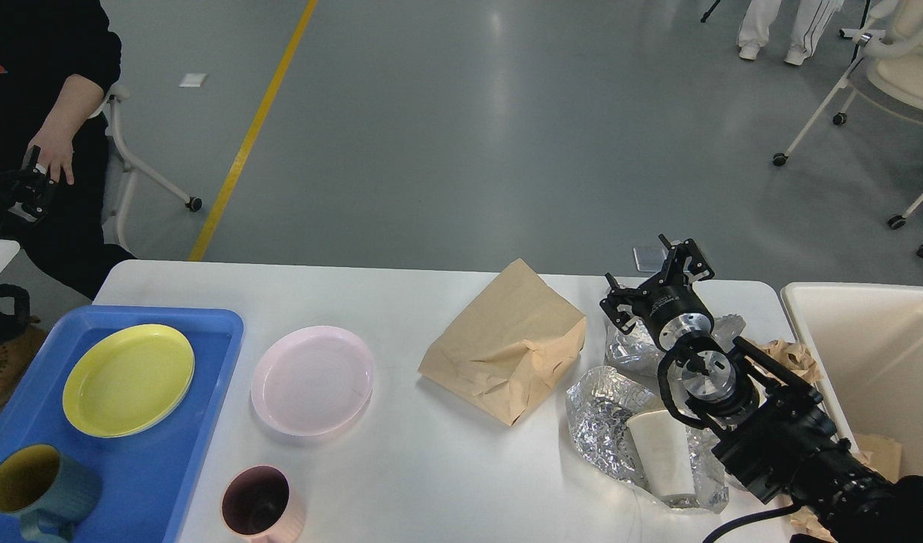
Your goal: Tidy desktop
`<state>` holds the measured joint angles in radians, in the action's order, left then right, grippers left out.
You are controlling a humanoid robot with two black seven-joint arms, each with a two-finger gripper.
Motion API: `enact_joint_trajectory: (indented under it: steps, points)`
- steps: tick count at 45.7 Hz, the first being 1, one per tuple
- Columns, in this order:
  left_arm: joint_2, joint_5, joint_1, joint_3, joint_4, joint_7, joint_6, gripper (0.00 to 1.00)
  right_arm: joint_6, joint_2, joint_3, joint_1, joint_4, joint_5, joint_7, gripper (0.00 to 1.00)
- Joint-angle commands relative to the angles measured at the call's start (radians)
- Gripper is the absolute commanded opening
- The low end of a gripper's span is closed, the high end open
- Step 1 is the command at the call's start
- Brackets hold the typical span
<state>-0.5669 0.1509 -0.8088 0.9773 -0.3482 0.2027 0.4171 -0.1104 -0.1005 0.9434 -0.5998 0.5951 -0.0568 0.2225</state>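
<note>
The white desktop (401,460) carries a crumpled brown paper bag (507,347) in the middle. To its right lie crumpled foil sheets (601,415), with a white paper container (661,452) on the near sheet. My right gripper (652,280) hovers open over the far foil piece (627,351), with nothing between its fingers. A pink plate (312,379) and a pink mug (259,504) stand left of centre. My left gripper (20,192) is a small dark shape at the left edge, off the table, and its fingers cannot be told apart.
A blue tray (167,467) at the left holds a yellow plate (128,379) and a dark teal mug (35,490). A cream bin (869,339) with crumpled brown paper (789,354) stands at the right edge. A person (47,90) sits at far left.
</note>
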Motion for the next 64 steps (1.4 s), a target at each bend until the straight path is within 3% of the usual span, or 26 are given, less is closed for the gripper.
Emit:
enact_joint_trajectory:
  steps: [1, 25, 35, 53, 64]
  points:
    - [0.002, 0.001, 0.002, 0.001, 0.0, 0.001, -0.006, 0.96, 0.0, -0.001, 0.0, 0.0, 0.0, 0.0, 0.0, 1.0]
    - [0.041, -0.004, 0.014, 0.004, -0.002, 0.014, 0.006, 0.96, 0.0, -0.001, 0.0, 0.0, 0.0, 0.0, 0.0, 1.0]
    - [-0.019, -0.008, 0.019, -0.012, -0.003, -0.006, 0.054, 0.96, 0.0, -0.001, 0.0, 0.0, 0.0, 0.0, 0.0, 1.0]
    - [-0.179, -0.01, -0.067, -0.497, -0.005, -0.003, 0.061, 0.96, 0.0, -0.001, 0.0, 0.0, 0.0, 0.0, 0.0, 1.0]
    - [-0.186, -0.01, -0.24, -1.014, -0.005, -0.008, 0.12, 0.96, 0.0, -0.001, 0.0, 0.0, 0.0, 0.0, 0.0, 1.0]
